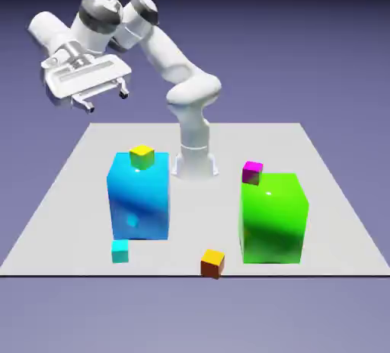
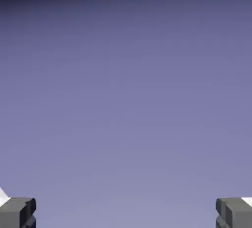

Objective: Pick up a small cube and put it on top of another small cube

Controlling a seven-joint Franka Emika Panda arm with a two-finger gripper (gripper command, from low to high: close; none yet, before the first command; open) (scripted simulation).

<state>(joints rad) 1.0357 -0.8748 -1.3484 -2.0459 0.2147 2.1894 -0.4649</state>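
The small cyan cube [image 1: 119,251] rests on the table near its front edge, just in front of the big blue block's left corner. The small magenta cube [image 1: 252,172] sits at the back left corner of the big green block; I cannot tell whether it rests on the block or on the table behind it. My gripper [image 1: 106,99] hangs high above the table's far left corner, far from both cubes, open with nothing between its fingers. In the hand view only the two fingertips [image 2: 17,212] show against the plain backdrop, wide apart; no cube appears there.
A large glossy blue block [image 1: 139,197] stands left of centre with a tiny yellow cube [image 1: 142,156] on its top. A large green block [image 1: 274,218] stands on the right. A tiny orange cube [image 1: 212,262] lies at the front edge.
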